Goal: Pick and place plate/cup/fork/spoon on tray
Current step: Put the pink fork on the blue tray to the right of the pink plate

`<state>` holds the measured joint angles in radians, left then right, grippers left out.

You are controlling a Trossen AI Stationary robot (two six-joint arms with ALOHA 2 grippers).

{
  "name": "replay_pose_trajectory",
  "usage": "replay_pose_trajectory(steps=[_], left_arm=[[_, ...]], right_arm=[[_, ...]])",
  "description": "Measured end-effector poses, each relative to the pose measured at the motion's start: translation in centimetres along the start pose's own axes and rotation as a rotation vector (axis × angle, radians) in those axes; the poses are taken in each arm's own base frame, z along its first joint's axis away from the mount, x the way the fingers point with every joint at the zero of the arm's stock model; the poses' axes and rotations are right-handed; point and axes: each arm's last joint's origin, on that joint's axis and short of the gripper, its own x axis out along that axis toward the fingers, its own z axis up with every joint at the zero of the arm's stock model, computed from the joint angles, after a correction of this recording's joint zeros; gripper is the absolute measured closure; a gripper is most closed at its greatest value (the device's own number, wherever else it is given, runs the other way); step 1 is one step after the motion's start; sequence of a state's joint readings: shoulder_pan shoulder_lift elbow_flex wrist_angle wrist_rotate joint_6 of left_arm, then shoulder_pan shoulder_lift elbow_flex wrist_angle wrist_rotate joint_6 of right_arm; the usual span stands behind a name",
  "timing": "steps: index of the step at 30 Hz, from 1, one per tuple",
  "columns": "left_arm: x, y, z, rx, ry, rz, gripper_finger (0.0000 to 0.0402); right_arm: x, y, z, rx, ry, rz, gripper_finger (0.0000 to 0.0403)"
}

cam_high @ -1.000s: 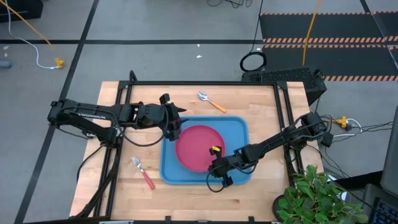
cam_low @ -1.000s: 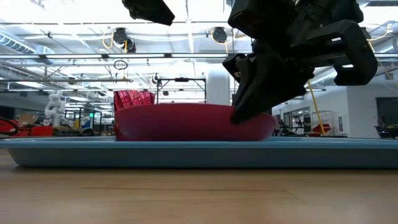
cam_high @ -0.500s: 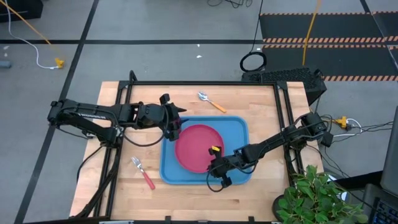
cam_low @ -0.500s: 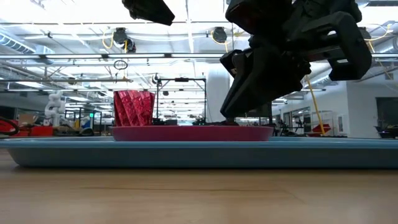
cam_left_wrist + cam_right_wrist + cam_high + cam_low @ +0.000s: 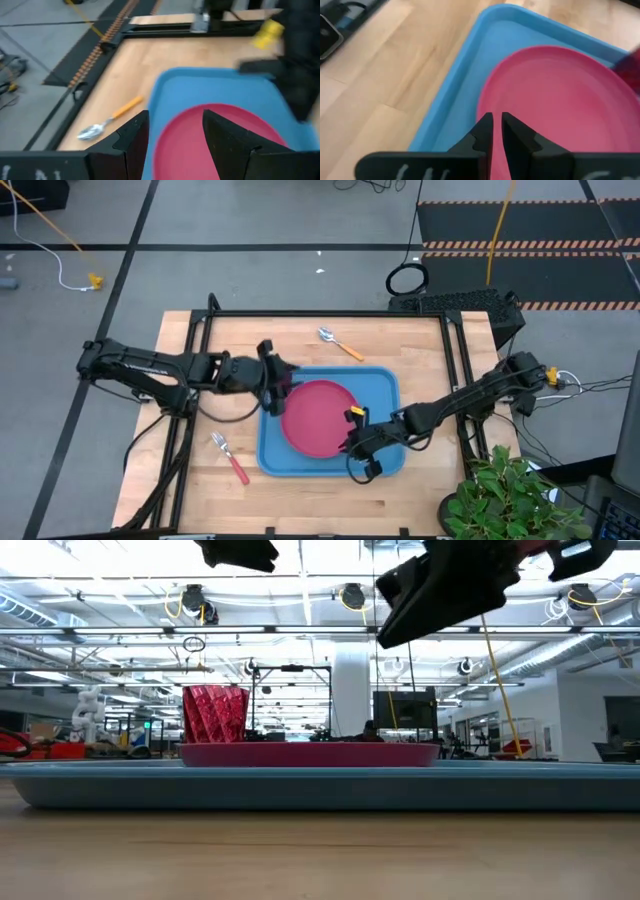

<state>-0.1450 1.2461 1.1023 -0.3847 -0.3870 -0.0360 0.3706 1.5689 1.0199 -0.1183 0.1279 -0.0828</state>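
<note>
- Since a second ago, the right gripper [image 5: 362,452] has let the plate [image 5: 320,416] down flat in the tray [image 5: 385,385] and lifted, fingers nearly closed on nothing.
- Left gripper [image 5: 277,379], open beside the cup [image 5: 214,713], lies nearer the spoon than the fork [image 5: 228,457], whose handle points toward the desk's [image 5: 300,500] front edge.

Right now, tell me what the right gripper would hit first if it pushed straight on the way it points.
Probably the round pinkish-red plate on the blue rectangular tray: the right gripper, fingers nearly shut and empty, points at its near rim, though height is unclear.

Two dark jointed arms, yellow-tagged right claw [image 5: 362,452].
</note>
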Motion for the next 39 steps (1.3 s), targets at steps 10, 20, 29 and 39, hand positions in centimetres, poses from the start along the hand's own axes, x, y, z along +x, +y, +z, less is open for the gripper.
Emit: replay_pose_trajectory(steps=[10, 20, 29, 39], left_arm=[[-4.2, -6.8, -2.4, 0.142, 0.144, -0.232, 0.0215], [-7.2, -9.3, -8.5, 0.112, 0.504, -0.248, 0.0215], [-7.0, -9.5, -15.2, 0.293, 0.730, -0.303, 0.0215], [-6.7, -10.1, -19.1, 0.370, 0.747, -0.397, 0.0216]], right_arm=[[-3.4, -0.6, 0.0, -0.006, 0.044, -0.055, 0.0371], [-4.0, -0.9, 0.4, -0.060, 0.007, -0.062, 0.0371], [-3.9, -1.4, 0.4, -0.067, 0.010, -0.076, 0.0371], [-3.9, -1.8, 0.3, -0.061, 0.012, -0.085, 0.0371]])
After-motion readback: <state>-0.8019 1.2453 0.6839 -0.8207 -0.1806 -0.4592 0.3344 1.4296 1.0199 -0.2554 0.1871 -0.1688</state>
